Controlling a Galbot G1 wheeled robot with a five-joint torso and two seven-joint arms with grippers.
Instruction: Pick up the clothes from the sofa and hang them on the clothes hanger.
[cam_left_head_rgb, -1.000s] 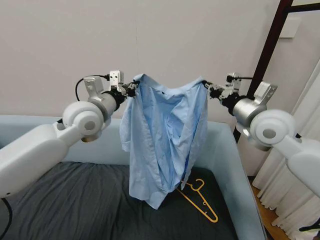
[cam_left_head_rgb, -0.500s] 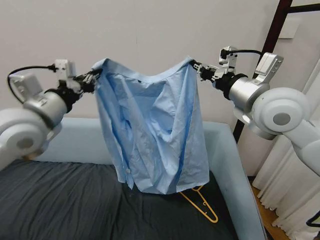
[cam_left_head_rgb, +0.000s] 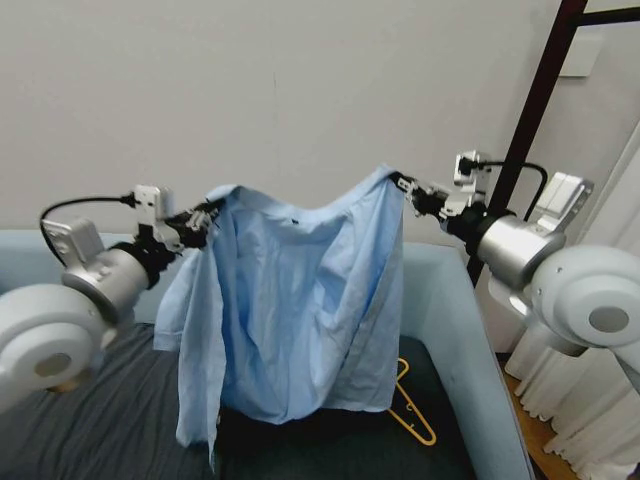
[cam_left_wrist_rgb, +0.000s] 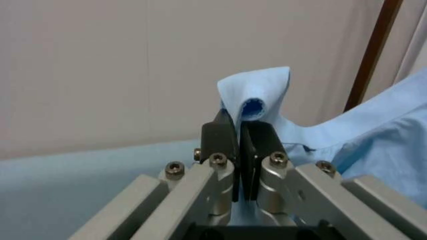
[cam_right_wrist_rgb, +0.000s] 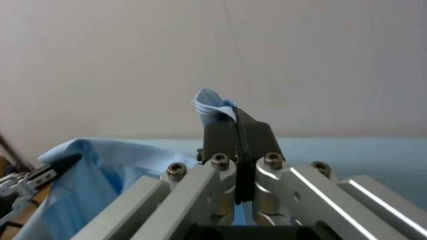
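Compared with the head view half a second back: found the yellow hanger (cam_left_head_rgb: 417, 418) in the same spot on the sofa (cam_left_head_rgb: 468, 330), so took the change as the arms' own. Logged both arms lower. Saw the left tool (cam_left_head_rgb: 207, 220) dropped the most and drawn inward toward the right tool (cam_left_head_rgb: 404, 187), which had dropped less.

Found the blue shirt (cam_left_head_rgb: 300, 310) lower too, strung between the two tools over the sofa with its top edge sagging in the middle. Noted one sleeve trailing down on the left side to the dark seat cushion (cam_left_head_rgb: 80, 430); could not tell contact. Saw the hem overlapping the hanger's upper part, as before.

Checked the left wrist view: left tool (cam_left_wrist_rgb: 239, 131) pinched together on a rolled fold of the shirt (cam_left_wrist_rgb: 259, 92). Checked the right wrist view: right tool (cam_right_wrist_rgb: 237, 125) likewise clamped, with a small tuft of shirt (cam_right_wrist_rgb: 211, 106) poking out past the tips.
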